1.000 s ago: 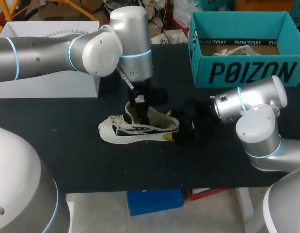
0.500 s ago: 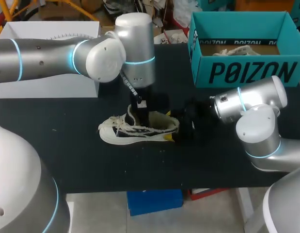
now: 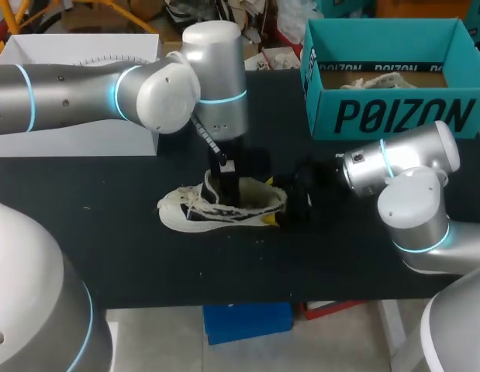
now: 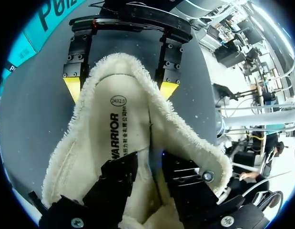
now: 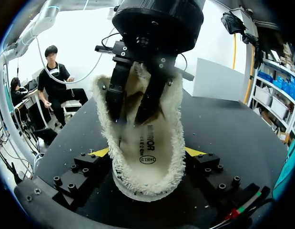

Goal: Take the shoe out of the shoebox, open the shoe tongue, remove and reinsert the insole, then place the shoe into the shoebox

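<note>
Well, starting on my left, my left gripper is sunk down through the mouth of the shoe, which stands on its sole on the black table, toe toward my left and heel toward my right. From the left wrist view the gripper sits low on the fleecy insole, near its edge along the shoe's inner wall, but I cannot tell whether it is clamped on anything there. At the heel, my right gripper has a yellow tip pressed against each side of the fleece collar, so I judge it clamped on the shoe and steadying it. Further right and behind, well apart from the shoe, the teal shoebox stands open. So the shoe is out of the box and its throat is open enough for me to reach in. The insole lies flat inside, and I can't say whether it has yet been out. Returning the shoe to the box is certainly left.
</note>
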`<action>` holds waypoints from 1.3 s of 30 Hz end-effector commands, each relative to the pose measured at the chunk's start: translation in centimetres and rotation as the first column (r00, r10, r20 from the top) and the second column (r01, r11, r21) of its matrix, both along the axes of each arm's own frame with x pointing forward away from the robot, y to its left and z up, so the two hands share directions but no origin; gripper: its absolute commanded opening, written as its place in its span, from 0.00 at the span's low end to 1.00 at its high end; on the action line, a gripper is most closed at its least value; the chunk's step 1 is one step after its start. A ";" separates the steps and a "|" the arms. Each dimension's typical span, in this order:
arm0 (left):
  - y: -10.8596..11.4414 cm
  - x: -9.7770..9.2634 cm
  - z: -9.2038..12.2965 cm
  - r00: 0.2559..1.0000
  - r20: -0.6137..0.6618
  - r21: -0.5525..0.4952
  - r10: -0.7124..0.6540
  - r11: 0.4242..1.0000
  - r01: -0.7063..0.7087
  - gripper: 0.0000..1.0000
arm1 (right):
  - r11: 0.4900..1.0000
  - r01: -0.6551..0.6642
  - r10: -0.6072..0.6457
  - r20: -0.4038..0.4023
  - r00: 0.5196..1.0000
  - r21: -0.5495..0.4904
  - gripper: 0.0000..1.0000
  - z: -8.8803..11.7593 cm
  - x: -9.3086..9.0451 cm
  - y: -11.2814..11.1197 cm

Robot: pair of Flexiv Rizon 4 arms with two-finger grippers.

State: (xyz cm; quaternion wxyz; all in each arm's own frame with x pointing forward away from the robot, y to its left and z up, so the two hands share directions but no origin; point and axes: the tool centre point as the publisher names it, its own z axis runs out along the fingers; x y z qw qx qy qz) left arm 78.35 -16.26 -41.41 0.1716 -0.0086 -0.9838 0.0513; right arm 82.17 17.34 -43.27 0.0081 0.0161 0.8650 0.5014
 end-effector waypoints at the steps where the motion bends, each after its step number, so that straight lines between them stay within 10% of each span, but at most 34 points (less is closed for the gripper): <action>1: 0.1 -0.7 -0.9 1.000 0.013 0.002 0.001 1.000 -0.001 0.48 | 1.000 0.003 -0.003 0.000 1.000 -0.001 0.00 -0.3 0.1 0.0; 22: 2.9 1.0 -5.4 0.860 0.510 0.230 0.008 0.962 -0.145 0.46 | 1.000 0.003 -0.003 0.000 1.000 -0.001 0.00 -0.3 0.1 0.0; 39: 4.2 4.2 -6.9 0.695 0.718 0.116 0.021 0.982 -0.149 0.42 | 1.000 0.003 -0.003 0.000 1.000 -0.001 0.00 -0.3 0.1 0.0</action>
